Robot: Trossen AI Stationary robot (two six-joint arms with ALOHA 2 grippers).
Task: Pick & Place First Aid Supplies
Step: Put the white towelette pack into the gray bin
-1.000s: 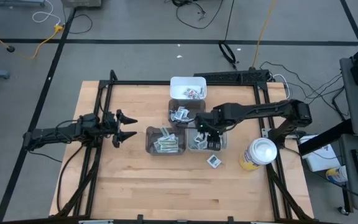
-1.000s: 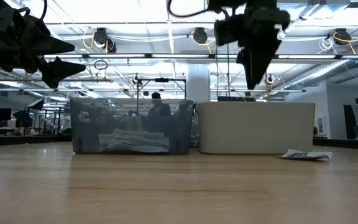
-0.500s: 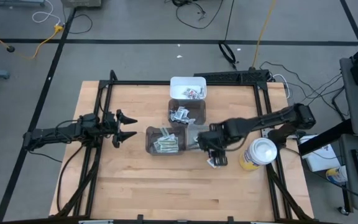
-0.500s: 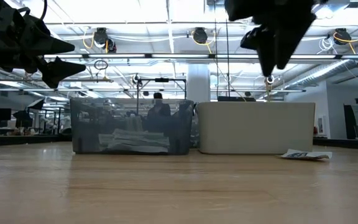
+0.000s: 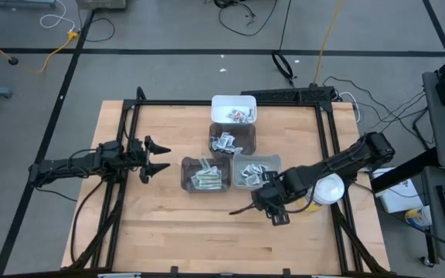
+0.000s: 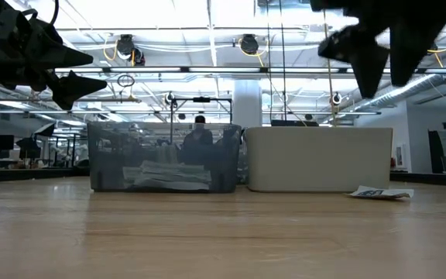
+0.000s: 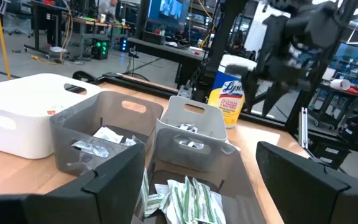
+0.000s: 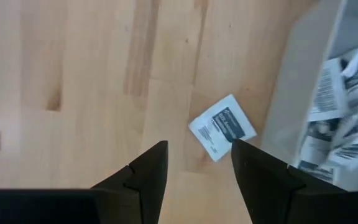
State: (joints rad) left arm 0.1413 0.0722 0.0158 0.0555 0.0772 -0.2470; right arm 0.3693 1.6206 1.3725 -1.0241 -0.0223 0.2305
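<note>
We see the left gripper [image 5: 157, 157] held level above the table's [image 5: 161, 224] left side at the end of an arm stretched out flat, its two fingers spread wide and holding nothing; ahead of its tips stand four small bins, the nearest a dark bin [image 5: 205, 174] of strip wrappers [image 7: 185, 198]. Further right, the right arm reaches in low and diagonally across the yellow canister [image 5: 321, 192], wrist bent downward. The right gripper [image 8: 194, 163] hangs over bare wood, fingers parted and empty. Just beyond its fingertips a square white sachet [image 8: 222, 126] lies flat on the table, beside the grey bin [image 5: 256, 170] of similar packets.
</note>
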